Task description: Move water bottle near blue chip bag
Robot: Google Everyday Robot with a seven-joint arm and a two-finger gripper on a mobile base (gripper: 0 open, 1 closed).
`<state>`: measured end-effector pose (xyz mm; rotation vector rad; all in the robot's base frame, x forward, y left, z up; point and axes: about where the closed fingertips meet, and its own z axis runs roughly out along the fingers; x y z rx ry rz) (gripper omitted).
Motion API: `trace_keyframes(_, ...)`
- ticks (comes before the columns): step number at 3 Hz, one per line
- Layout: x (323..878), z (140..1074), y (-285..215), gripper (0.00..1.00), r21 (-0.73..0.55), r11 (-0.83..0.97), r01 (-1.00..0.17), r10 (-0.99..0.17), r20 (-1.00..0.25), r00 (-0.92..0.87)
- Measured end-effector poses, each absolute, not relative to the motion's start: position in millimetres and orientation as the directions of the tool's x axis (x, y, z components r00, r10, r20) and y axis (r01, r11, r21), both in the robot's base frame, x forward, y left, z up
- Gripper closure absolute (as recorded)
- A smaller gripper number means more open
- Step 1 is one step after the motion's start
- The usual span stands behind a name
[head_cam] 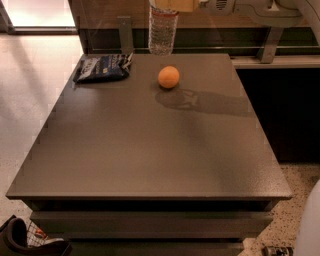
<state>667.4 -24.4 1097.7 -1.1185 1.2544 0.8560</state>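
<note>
The water bottle [162, 32] is a clear ribbed bottle held in the air above the table's far edge; its top is cut off by the upper edge of the view. My gripper [169, 5] is at the very top of the view, with tan fingers [180, 5] shut around the bottle's upper part. The blue chip bag [102, 67] lies flat at the far left corner of the dark table [150, 150], to the left of and below the bottle.
An orange ball [168, 77] sits on the table just below and right of the bottle. A rail with posts [125, 32] runs behind the table. A dark cabinet [285, 115] stands at the right. A shoe [20, 237] lies on the floor at the lower left.
</note>
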Motion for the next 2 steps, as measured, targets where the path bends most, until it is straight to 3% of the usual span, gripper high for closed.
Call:
trace_keyframes(1, 713.5, 1107.7, -16.5, 1.0, -0.195, 0.383, -0.903, -0.128, -0.979, 0.157)
trace_keyframes(2, 714.3, 1107.2, -15.2, 1.0, -0.194, 0.383, -0.903, -0.13, -0.979, 0.155)
